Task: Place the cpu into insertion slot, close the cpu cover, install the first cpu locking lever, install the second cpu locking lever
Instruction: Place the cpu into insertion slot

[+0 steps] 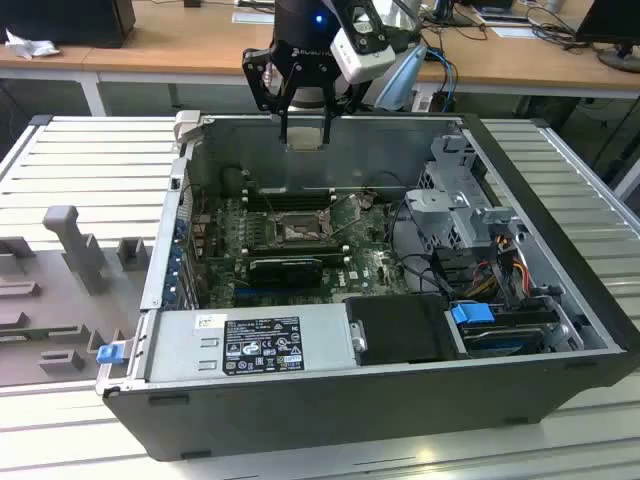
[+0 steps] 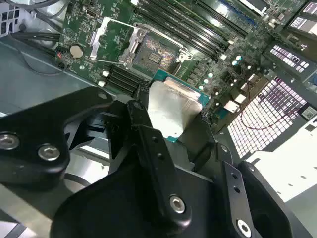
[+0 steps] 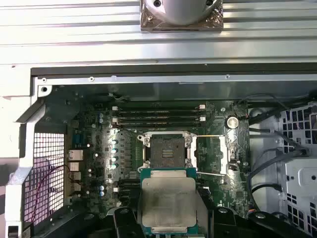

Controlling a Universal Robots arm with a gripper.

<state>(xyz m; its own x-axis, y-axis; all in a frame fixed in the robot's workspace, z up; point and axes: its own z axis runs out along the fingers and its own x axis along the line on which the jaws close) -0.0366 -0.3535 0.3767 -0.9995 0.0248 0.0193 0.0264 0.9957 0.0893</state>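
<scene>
Silver cpu (image 3: 168, 203) clamped in claw (image 1: 306, 138) above case (image 1: 400, 400); insertion slot (image 3: 165, 151) uncovered, memory slots (image 3: 158, 115) beside.

We see a work table (image 1: 90, 160) of ribbed pale metal slats stretching across the exterior view; the same slats (image 3: 74, 29) lie bright in the first wrist view. Behind the table stands a row of wooden desks (image 1: 180, 45) on white legs (image 1: 92, 95), with the space beneath them in shadow. On the desks we make out a black box (image 1: 70, 20), a crumpled white paper (image 1: 28, 44), loose cables (image 1: 548, 30) and a monitor foot (image 1: 622, 57). Grey moulded holders (image 1: 75, 245) sit on the table at the exterior view's left. The light is even and soft.
</scene>
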